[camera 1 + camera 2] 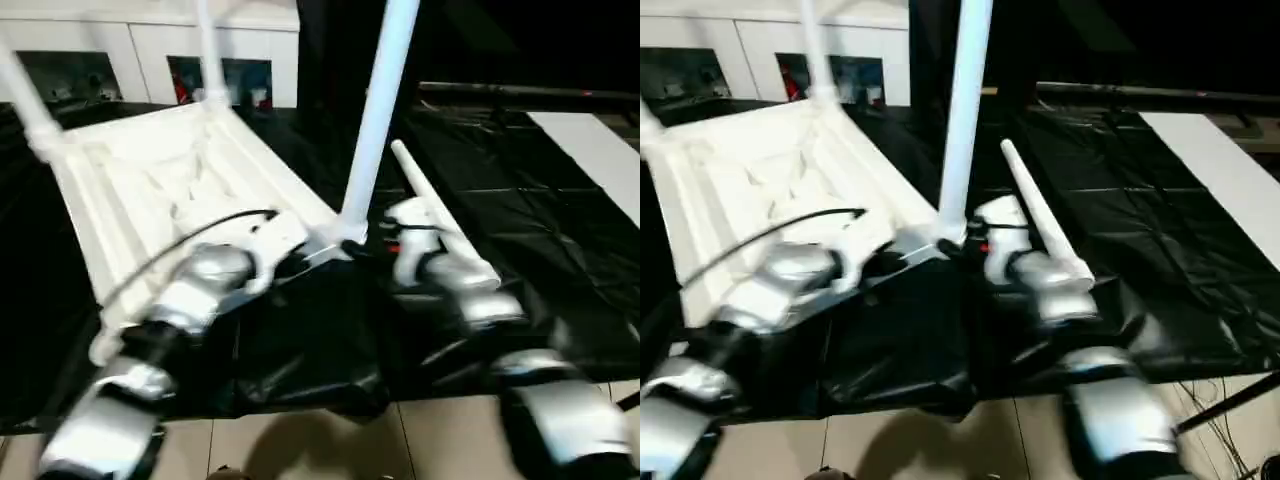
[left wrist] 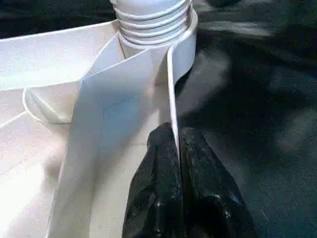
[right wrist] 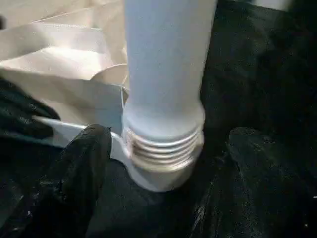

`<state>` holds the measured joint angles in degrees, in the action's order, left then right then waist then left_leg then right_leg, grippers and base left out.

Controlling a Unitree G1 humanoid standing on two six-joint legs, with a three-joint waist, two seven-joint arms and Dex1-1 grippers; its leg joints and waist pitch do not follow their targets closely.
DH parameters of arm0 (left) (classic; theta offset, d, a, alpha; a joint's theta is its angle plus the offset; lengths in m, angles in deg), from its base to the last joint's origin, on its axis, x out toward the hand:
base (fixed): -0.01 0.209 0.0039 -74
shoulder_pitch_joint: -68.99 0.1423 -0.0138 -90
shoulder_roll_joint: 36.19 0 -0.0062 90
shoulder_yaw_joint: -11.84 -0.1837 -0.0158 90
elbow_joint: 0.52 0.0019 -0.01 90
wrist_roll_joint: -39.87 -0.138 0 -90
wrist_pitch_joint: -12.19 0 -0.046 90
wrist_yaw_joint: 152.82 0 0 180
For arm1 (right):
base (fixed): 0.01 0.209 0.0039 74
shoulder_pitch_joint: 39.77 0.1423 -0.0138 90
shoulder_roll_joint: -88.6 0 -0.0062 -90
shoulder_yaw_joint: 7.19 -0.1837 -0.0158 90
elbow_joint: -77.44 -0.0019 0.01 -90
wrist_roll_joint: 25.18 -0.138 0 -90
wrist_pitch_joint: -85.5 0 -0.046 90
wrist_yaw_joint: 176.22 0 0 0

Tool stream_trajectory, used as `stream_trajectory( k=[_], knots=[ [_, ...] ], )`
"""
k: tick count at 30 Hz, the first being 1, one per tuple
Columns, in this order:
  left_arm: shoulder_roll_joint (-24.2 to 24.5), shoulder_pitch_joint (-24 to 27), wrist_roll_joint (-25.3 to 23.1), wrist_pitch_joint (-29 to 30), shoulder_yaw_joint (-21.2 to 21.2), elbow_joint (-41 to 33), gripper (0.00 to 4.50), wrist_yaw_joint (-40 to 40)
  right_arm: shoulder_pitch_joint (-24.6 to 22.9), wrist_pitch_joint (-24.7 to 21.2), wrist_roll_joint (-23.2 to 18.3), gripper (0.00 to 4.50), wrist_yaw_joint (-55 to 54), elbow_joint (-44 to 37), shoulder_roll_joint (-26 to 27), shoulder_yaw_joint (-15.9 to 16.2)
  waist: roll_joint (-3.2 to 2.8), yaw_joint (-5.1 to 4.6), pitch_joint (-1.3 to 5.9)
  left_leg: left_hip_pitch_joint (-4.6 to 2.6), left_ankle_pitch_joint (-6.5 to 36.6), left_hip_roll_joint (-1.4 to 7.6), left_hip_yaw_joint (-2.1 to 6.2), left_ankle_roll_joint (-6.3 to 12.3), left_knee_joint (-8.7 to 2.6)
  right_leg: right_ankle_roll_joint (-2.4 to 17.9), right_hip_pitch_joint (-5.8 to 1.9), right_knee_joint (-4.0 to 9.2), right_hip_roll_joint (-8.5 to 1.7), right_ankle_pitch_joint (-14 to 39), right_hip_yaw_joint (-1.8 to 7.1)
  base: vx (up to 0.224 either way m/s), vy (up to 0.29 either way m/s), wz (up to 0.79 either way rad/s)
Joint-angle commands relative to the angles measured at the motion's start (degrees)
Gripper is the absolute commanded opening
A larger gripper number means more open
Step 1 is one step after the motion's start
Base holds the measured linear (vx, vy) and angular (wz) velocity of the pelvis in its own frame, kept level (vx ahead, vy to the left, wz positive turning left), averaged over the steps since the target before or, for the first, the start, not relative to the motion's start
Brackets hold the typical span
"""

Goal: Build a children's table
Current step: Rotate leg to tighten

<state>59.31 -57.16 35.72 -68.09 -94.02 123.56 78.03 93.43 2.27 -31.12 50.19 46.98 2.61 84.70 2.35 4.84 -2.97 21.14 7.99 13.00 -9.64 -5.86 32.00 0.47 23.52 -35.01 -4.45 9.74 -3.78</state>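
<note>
The left gripper (image 2: 177, 148) pinches the rim of the upturned tabletop (image 1: 150, 190) on black sheeting (image 1: 520, 230); the right gripper (image 3: 163, 163) stands wide around the threaded leg (image 3: 166, 74) in the near corner socket.

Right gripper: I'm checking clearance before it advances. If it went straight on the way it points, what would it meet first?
Probably the threaded base of the upright leg, standing between the open fingers of the right gripper at the tabletop's corner socket.

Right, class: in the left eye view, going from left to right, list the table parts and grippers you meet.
Left corner leg → upturned tabletop → left gripper pinching the tabletop's rim → upright leg in the near corner socket → right gripper → loose leg lying on the black sheet.
</note>
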Motion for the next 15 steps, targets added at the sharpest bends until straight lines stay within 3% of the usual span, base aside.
stream_trajectory(
  k=[1, 3, 7, 14, 15],
  knots=[
    [2.5, 2.4, 1.6, -2.7, -2.4, -3.1, 0.0, 8.3, 0.0, 0.0, 0.6, 4.05, 5.1, -1.6, -1.0, 1.4, -0.43, 0.3, 4.07, -0.37, 16.0, -0.01, -0.58, 1.89, -2.86, 12.9, -3.29, 3.8, -2.87, 10.9, 1.93, 0.0, 0.0, 0.0],
    [4.2, 3.2, 2.1, -4.7, -3.3, -4.5, 0.0, 11.4, 0.3, 0.0, 0.5, 4.05, 7.3, -1.3, -1.1, 1.7, -0.74, 0.42, 3.91, -0.64, 17.3, 0.21, -0.73, 1.51, -2.95, 13.0, -2.85, 3.94, -2.64, 12.2, 1.93, 0.0, 0.0, 0.0],
    [5.4, 4.3, 3.3, -5.3, -3.2, -6.2, 0.0, 14.3, 0.3, 0.1, 1.1, 4.05, 13.2, -1.5, -1.4, 4.2, -0.59, 0.78, 3.68, -1.06, 19.8, 0.47, -0.79, 0.59, -3.14, 13.0, -2.39, 3.99, -2.68, 14.3, 2.05, 0.0, 0.0, 0.0],
    [6.4, 5.2, 4.0, -5.2, -2.4, -7.5, 0.0, 15.8, 0.1, -0.2, 4.4, 4.05, 19.2, -1.1, -2.5, 8.0, -0.17, 1.67, 3.69, -0.71, 18.1, 0.43, -0.74, 0.43, -3.24, 12.3, -2.58, 3.71, -2.9, 14.2, 2.15, 0.0, 0.0, 0.0],
    [6.5, 5.3, 4.2, -5.3, -2.3, -7.6, 0.0, 15.8, 0.4, 0.1, 4.5, 3.8, 18.6, -0.6, -2.3, 7.7, -0.13, 1.65, 3.69, -0.7, 17.8, 0.35, -0.75, 0.36, -3.23, 12.0, -2.64, 3.75, -2.92, 14.4, 2.19, 0.0, 0.0, 0.0]
  ],
)
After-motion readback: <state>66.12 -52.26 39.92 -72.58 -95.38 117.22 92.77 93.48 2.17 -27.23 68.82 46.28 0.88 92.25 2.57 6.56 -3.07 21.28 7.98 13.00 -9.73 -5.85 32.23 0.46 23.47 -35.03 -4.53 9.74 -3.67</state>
